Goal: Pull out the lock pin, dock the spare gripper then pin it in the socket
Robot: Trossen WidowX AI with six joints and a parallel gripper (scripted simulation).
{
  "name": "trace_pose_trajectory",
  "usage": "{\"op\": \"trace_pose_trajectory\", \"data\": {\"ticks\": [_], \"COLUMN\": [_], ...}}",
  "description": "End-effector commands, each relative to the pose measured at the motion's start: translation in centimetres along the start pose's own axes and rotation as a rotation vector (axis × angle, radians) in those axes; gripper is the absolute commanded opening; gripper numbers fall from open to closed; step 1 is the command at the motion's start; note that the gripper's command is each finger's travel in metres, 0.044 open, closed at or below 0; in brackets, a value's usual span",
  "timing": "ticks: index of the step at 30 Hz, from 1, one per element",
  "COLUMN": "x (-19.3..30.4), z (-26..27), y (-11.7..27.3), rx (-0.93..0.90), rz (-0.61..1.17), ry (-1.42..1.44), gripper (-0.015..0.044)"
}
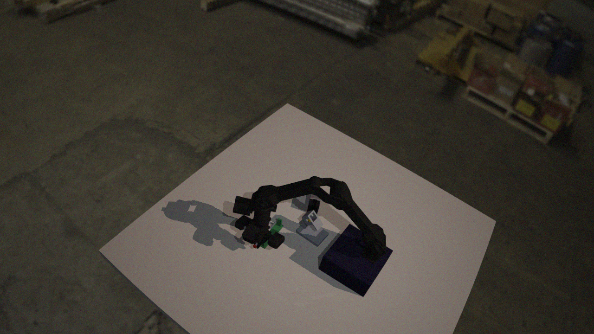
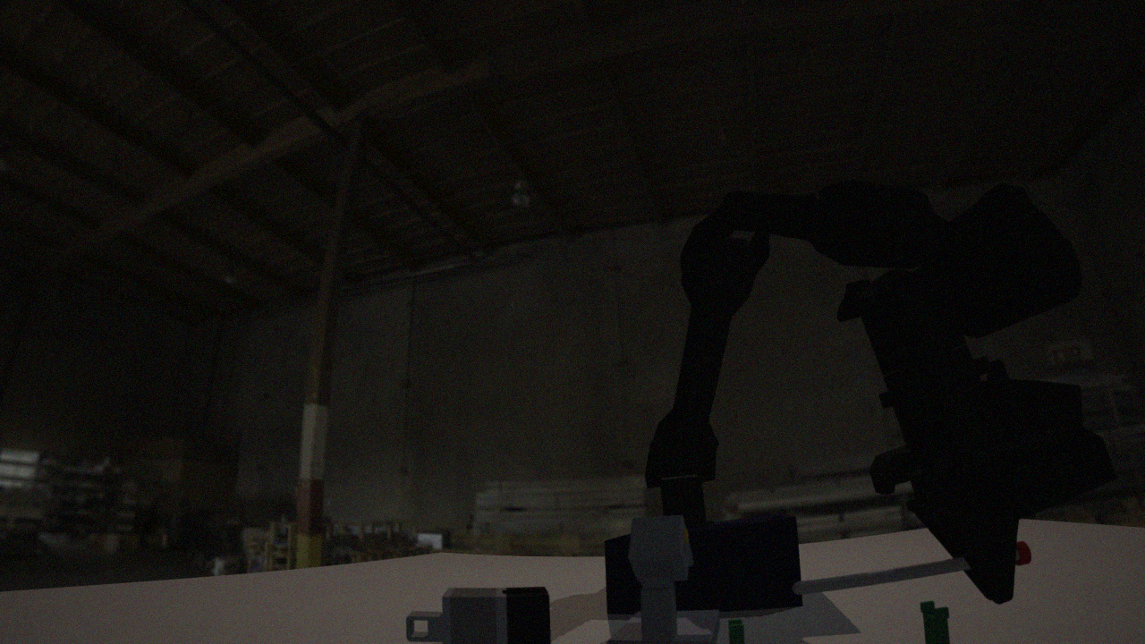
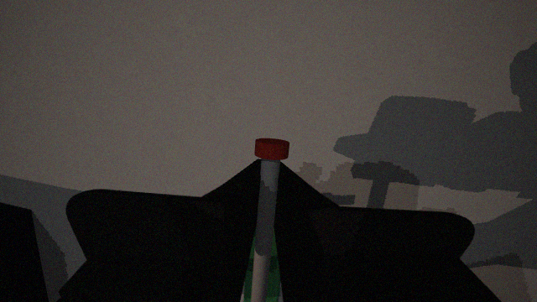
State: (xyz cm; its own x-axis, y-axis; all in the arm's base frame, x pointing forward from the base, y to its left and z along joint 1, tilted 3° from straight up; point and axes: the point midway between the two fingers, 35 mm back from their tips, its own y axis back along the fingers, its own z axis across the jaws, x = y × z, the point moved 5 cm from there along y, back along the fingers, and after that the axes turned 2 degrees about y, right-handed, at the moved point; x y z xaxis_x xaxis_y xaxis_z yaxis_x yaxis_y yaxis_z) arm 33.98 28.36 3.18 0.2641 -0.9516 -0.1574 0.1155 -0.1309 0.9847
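Note:
My gripper (image 1: 258,245) (image 2: 992,572) (image 3: 268,167) is shut on the lock pin (image 2: 880,575) (image 3: 268,205), close behind its red head. The grey shaft sticks out toward the mount's side, nearly level with a slight tilt, above the table and free of the socket. The grey mount (image 1: 317,237) (image 2: 659,602) stands on the table with its angled square socket (image 1: 319,224) (image 2: 657,547) open; no pin shows in it. The spare gripper (image 1: 313,205) (image 2: 472,614), grey and black with a square-holed spigot, lies beside the mount, partly hidden by the arm in the top view.
A green holder (image 1: 277,227) (image 2: 935,622) (image 3: 273,273) with upright posts stands beneath the held pin. The dark purple base block (image 1: 352,259) (image 2: 744,564) carries the arm beyond the mount. The arm arches over the spare gripper's area. The pale table (image 1: 398,199) ends at its edges.

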Motion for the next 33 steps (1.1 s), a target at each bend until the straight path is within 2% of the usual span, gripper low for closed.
{"op": "trace_pose_trajectory", "data": {"ticks": [1, 20, 28, 33], "x": [0.2, 0.4, 0.4, 0.3], "z": [0.0, -0.1, -0.1, 0.0], "y": [-0.8, -1.9, -1.8, -1.5], "rx": [-0.001, 0.001, 0.0, 0.0], "rz": [0.001, 0.0, 0.0, 0.0], "ry": [0.003, 0.004, 0.001, 0.0], "gripper": [0.0, 0.0, 0.02, 0.02]}}
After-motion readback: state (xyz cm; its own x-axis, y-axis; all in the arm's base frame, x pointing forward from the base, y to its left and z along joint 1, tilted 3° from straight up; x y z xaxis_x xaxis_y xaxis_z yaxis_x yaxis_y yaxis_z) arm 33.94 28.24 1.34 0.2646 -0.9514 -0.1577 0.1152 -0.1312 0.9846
